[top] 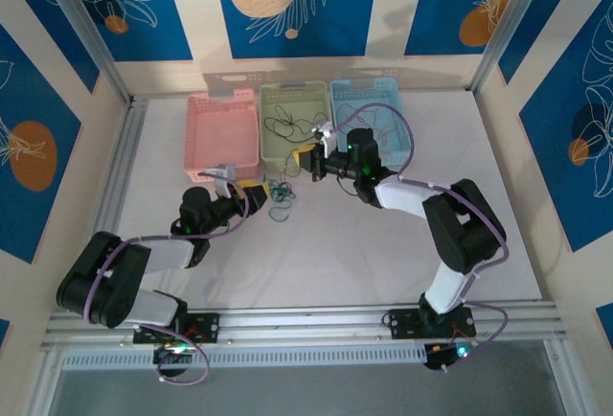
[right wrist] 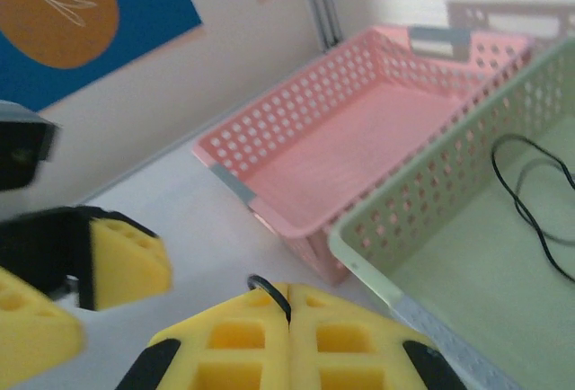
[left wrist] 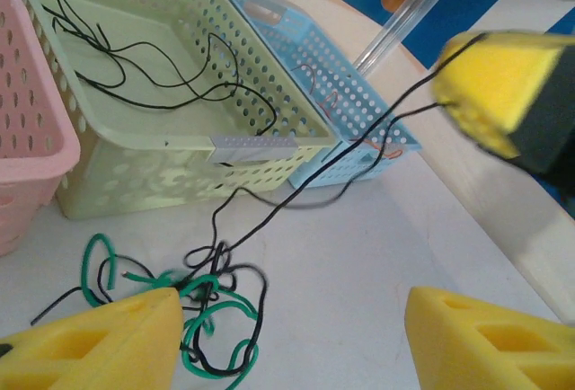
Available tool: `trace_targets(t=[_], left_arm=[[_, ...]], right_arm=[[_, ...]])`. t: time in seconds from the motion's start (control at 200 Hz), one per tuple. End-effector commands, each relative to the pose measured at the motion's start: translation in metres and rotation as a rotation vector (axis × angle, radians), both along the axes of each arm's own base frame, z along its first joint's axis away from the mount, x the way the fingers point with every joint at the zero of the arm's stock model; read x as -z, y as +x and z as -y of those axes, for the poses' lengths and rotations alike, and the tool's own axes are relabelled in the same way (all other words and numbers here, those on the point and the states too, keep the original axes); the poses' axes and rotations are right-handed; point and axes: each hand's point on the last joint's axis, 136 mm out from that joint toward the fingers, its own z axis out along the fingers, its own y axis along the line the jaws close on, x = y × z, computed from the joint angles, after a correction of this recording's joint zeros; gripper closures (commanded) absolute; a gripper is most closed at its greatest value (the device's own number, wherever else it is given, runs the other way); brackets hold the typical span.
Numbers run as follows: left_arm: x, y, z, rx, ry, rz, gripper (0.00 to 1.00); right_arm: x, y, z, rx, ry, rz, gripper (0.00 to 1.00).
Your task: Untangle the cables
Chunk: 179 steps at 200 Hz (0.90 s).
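Holding one black cable (right wrist: 269, 289) clamped: right gripper (right wrist: 289, 305), raised in front of the green basket (left wrist: 144, 134). Left gripper (left wrist: 287, 341): fingers spread, empty, at the green-and-black clump (left wrist: 202, 309) just before that basket. Risk: the taut strand drags the unpinned clump along, or cinches its knot.

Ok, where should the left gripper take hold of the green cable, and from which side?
Probably the green cable at its outer loop, left of the clump in the left wrist view. That loop arcs clear of the black cable, which the right gripper is holding stretched. Come down from above, with the open left gripper straddling the loop.
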Motion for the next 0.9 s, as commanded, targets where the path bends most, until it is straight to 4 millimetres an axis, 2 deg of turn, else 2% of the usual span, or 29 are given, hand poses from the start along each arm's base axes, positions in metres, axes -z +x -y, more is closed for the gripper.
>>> trace_targets(t=[0.0,0.105,0.23,0.39,0.535,0.83,0.89], left_arm=[[-0.006,0.008,0.0,-0.011,0.006,-0.004,0.34],[0.005,0.015,-0.002,-0.04,0.04,-0.061,0.34],[0.015,0.02,-0.002,-0.049,0.059,-0.108,0.35],[0.025,0.028,-0.002,-0.065,0.081,-0.161,0.35],[0.044,0.039,-0.006,-0.111,0.135,-0.259,0.37],[0.058,0.053,0.0,-0.135,0.11,-0.375,0.4],[0.058,0.058,0.005,-0.145,0.086,-0.395,0.44]], right_arm=[[0.015,0.018,0.012,0.108,-0.014,-0.025,1.0],[0.016,0.027,0.027,0.156,0.002,-0.071,1.0],[0.02,0.03,0.037,0.191,0.01,-0.095,1.0],[0.022,0.029,0.036,0.189,0.003,-0.1,1.0],[0.022,0.029,0.036,0.186,0.005,-0.103,1.0],[0.021,0.028,0.033,0.17,0.006,-0.099,1.0],[0.021,0.027,0.032,0.167,0.006,-0.1,1.0]])
